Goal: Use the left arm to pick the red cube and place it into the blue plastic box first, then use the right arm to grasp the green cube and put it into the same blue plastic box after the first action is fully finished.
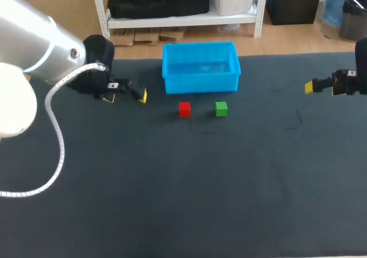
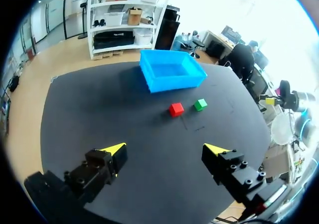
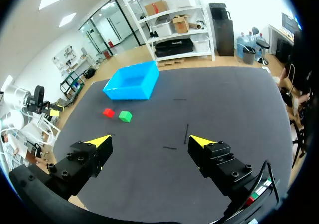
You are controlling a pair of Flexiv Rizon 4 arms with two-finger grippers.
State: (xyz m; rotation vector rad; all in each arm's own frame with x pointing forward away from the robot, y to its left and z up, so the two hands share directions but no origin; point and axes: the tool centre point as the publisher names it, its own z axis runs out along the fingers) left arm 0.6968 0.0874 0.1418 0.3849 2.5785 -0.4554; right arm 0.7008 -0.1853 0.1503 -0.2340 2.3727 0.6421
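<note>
The red cube [image 1: 184, 109] and the green cube [image 1: 221, 109] sit side by side on the dark table, just in front of the empty blue plastic box [image 1: 200, 67]. My left gripper [image 1: 124, 94] hovers open at the left, well short of the red cube [image 2: 176, 109]. In its wrist view the left gripper [image 2: 167, 148] has the green cube [image 2: 200, 104] and the box [image 2: 172, 70] farther ahead. My right gripper [image 1: 309, 86] hangs open at the far right. From the right gripper [image 3: 149, 142], the green cube [image 3: 125, 116], red cube [image 3: 108, 113] and box [image 3: 132, 81] lie far ahead.
The dark mat [image 1: 200, 189] covers the whole table. A few short black marks [image 3: 187, 133] lie on it ahead of the right gripper.
</note>
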